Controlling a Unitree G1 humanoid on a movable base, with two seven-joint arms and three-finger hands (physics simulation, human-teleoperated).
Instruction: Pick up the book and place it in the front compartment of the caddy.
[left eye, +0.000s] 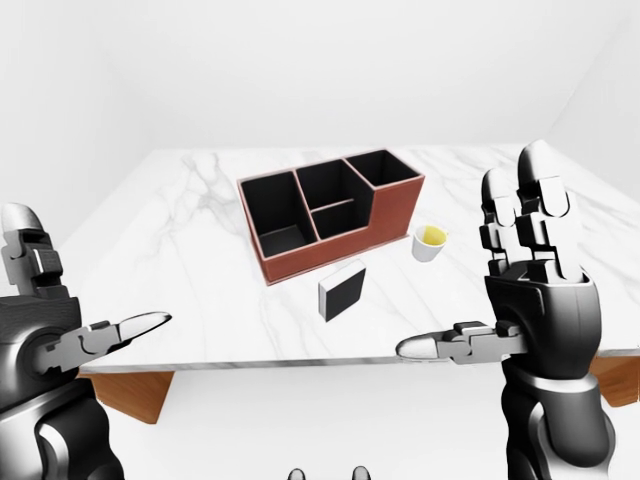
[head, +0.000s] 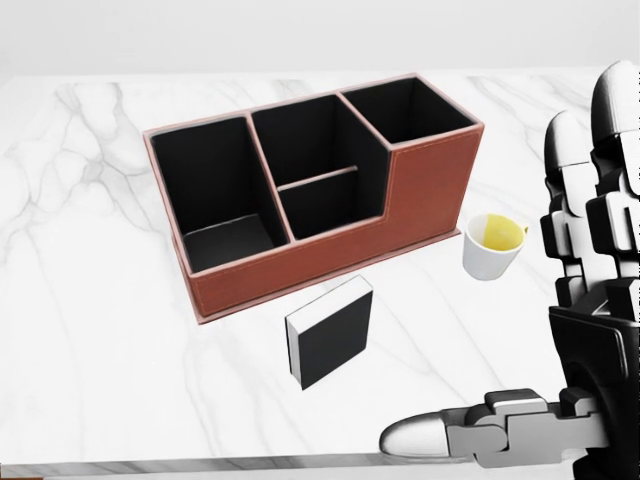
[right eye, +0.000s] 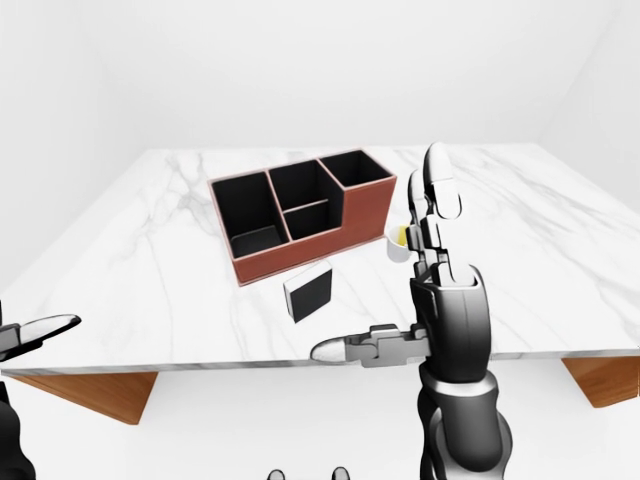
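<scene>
Approaching the book with both hands spread and empty.
We saw the book (head: 331, 345) upright on the counter (head: 90, 330), just below the caddy (head: 310, 200); our right hand (head: 570, 350) needed lowering leftward, avoiding the cup (head: 492, 245).

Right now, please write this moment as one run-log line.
book: upright on table, untouched | caddy: empty | left hand: open | right hand: open

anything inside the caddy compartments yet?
No. All four compartments of the caddy show only black lining. The book stands on the table outside it. The tall compartment's floor is hidden.
</scene>
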